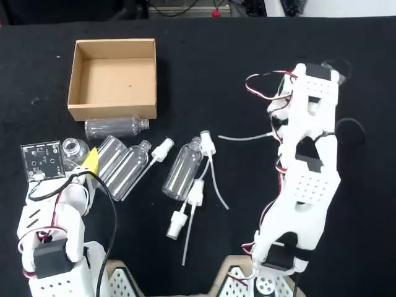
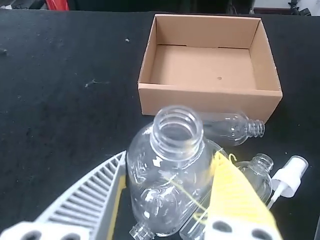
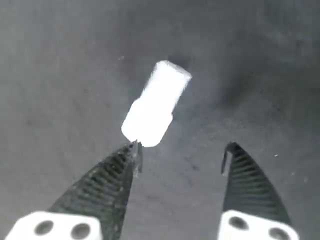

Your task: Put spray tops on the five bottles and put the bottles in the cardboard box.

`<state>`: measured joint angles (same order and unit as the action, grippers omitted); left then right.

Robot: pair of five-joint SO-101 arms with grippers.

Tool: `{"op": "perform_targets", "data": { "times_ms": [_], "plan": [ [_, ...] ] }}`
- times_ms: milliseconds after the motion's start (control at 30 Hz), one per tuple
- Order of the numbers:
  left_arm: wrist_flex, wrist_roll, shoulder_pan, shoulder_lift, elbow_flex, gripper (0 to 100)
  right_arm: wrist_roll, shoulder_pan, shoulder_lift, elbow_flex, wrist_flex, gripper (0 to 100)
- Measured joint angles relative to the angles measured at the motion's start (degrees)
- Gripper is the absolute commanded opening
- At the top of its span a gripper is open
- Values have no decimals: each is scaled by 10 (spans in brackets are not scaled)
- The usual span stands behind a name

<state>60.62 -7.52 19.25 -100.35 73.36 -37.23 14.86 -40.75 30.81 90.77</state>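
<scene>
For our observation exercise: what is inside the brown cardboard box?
The brown cardboard box shows bare floor with a small dark speck. In the left wrist view its near wall hides a floor strip.

Cardboard box (image 1: 111,112) open near the bench's far-left corner; four clear bottles (image 1: 184,168) lying before it, fifth bottle (image 2: 172,170) upright, spray tops (image 1: 162,150) loose.

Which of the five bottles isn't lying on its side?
The bottle between the left end effector's fingers: it stands mouth-up, no spray top on. The other four all lie on their sides.
</scene>
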Motion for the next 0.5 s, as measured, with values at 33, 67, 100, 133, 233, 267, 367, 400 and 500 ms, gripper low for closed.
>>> {"op": "perform_targets", "data": {
  "times_ms": [33,67,100,133,233,267,367,400,500],
  "plan": [
    [0,0,0,0,0,216,-18,1,-8,11,1,265],
    [0,0,0,0,0,216,-33,-2,-18,26,1,265],
    [0,0,0,0,0,216,-45,-4,-29,41,3,265],
    [0,0,0,0,0,216,-53,-4,-41,56,4,265],
    [0,0,0,0,0,216,-67,-4,-76,98,4,265],
    [0,0,0,0,0,216,-67,-4,-89,110,4,264],
    [0,0,0,0,0,216,-67,-1,-131,127,5,232],
    [0,0,0,0,0,216,-65,-1,-137,134,7,203],
    [0,0,0,1,0,216,-23,0,-153,161,23,119]
  ]
}}
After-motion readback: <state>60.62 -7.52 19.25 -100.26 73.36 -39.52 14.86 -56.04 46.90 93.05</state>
